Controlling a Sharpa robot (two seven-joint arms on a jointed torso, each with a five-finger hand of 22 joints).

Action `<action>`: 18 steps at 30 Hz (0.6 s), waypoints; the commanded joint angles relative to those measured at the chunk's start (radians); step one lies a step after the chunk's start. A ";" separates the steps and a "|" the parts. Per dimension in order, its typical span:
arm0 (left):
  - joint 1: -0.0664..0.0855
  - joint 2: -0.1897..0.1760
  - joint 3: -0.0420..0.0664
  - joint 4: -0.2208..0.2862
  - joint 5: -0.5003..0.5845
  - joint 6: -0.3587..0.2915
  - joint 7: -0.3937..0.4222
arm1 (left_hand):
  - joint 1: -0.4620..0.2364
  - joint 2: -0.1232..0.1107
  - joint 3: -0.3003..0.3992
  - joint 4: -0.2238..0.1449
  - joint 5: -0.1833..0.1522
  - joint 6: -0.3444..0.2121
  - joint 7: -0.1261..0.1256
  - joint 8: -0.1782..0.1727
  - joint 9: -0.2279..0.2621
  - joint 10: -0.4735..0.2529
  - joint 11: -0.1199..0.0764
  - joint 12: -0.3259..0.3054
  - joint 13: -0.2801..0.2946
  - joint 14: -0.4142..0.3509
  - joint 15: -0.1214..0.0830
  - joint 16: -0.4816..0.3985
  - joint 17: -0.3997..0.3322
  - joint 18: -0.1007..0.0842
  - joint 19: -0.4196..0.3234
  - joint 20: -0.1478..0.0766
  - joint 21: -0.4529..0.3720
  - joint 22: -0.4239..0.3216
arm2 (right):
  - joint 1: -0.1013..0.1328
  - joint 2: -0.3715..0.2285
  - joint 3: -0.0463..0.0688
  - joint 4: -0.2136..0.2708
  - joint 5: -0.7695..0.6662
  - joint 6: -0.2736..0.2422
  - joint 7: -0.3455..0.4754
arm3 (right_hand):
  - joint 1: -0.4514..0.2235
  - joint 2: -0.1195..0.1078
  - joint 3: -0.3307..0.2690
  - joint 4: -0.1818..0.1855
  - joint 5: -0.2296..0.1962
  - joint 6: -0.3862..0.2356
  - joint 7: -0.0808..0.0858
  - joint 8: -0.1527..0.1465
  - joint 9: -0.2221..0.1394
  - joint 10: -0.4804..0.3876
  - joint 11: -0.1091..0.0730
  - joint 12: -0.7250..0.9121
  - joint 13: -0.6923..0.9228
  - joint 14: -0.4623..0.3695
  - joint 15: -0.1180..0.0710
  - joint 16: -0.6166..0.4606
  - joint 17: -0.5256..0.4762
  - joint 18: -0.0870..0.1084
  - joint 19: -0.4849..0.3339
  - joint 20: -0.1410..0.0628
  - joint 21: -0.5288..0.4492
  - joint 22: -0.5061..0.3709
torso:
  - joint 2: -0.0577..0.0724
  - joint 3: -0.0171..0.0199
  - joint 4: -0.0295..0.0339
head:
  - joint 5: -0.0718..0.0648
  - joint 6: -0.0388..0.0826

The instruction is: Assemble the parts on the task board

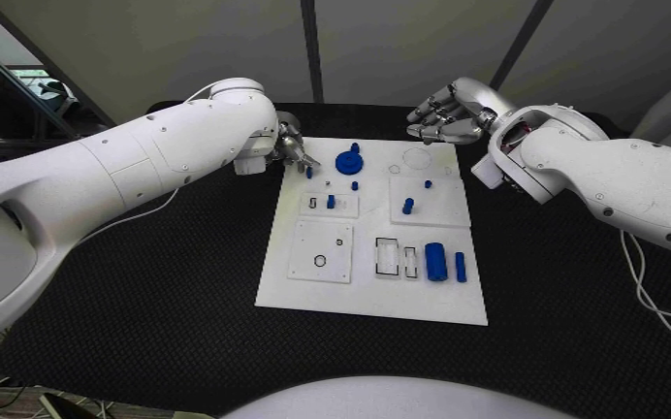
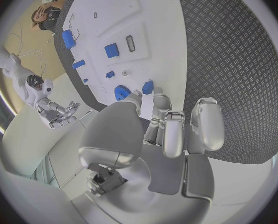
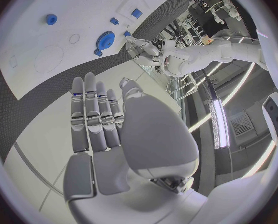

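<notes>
Starting nearest us, we see the large blue cylinder (image 1: 435,262) lying flat on the task board (image 1: 322,298), long axis pointing away from the robot. Farther back, the left hand (image 1: 290,150) hovers by the blue gear (image 1: 348,161), fingers apart, holding nothing; we judge grasping comes next. The right hand (image 1: 445,113) hovers past the far edge, fingers straight, gripping nothing.

Near edge of task board (image 1: 367,305): bare black table (image 1: 168,341) on both sides, open approach. Far left corner crowded: left hand (image 1: 291,147) beside blue gear (image 1: 348,161). Right hand (image 1: 445,116) hovers at far right corner. Upright pegs (image 1: 408,206) obstruct mid-board; cylinder (image 1: 435,262) lies near right edge.
</notes>
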 commanded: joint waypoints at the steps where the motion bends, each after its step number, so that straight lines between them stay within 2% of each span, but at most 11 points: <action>1: 0.002 0.004 0.000 -0.001 -0.005 0.003 0.004 | 0.019 0.002 0.002 -0.009 0.006 0.003 -0.001 0.004 -0.002 0.004 -0.007 0.005 0.002 0.087 0.000 -0.006 0.219 0.000 0.006 -0.002 0.006 0.002 | 0.002 0.002 0.001 0.000 -0.002 0.004 0.010 | -0.010 0.003 0.006 -0.001 0.007 0.000 0.006 0.004 0.000 -0.009 0.001 -0.003 -0.001 -0.004 0.001 -0.006 -0.001 0.011 0.005 0.001 -0.006 -0.001 | 0.000 0.0001 0.0000 | 0.000 -0.001; 18: 0.002 0.010 0.000 -0.003 0.000 0.016 0.007 | 0.032 0.012 0.006 -0.012 0.007 0.006 -0.003 0.007 -0.003 0.008 -0.009 0.007 0.005 0.089 -0.001 -0.003 0.223 -0.002 0.010 -0.003 0.010 0.008 | 0.002 0.006 0.001 -0.003 -0.002 0.006 0.011 | -0.010 0.003 0.006 -0.001 0.007 0.000 0.006 0.004 0.000 -0.009 0.001 -0.003 -0.001 -0.004 0.001 -0.006 -0.001 0.011 0.005 0.001 -0.006 -0.001 | 0.000 -0.0002 0.0012 | 0.003 -0.003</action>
